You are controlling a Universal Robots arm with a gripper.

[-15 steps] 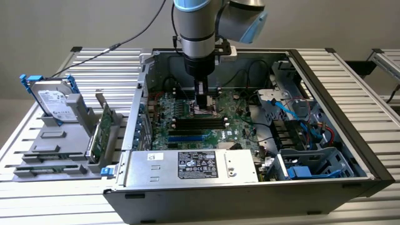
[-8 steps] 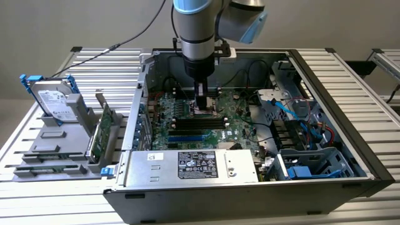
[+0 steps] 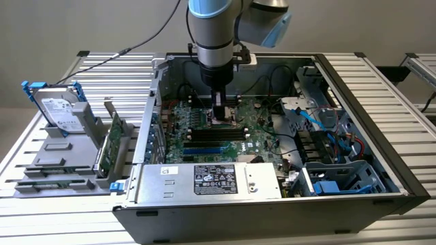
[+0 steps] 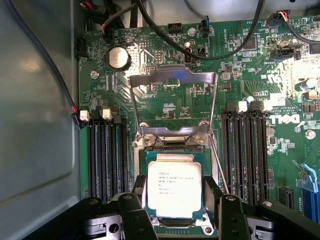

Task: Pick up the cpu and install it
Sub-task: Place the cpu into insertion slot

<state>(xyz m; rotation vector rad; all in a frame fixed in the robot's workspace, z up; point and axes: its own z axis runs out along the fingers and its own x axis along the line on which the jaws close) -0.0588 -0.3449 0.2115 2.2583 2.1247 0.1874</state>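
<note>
At the near edge of the open case (image 3: 272, 224) we see a boxy silver power supply (image 3: 211, 181) with a black sticker. Beyond it lies the green board (image 3: 262, 132), ridged with long black slots (image 3: 218, 135). At mid-board the gripper (image 3: 218, 116) reaches straight down to the socket. Its black fingers (image 4: 135, 197) are clamped on two opposite edges of the cpu (image 4: 174, 187), a flat square with a dull silver lid, lying level inside the socket frame. Beside it a thin steel load plate (image 4: 172, 80) stands swung open. Left of the case, on the ribbed aluminium table (image 3: 381, 76), a hard drive (image 3: 58, 107) stands upright.
</note>
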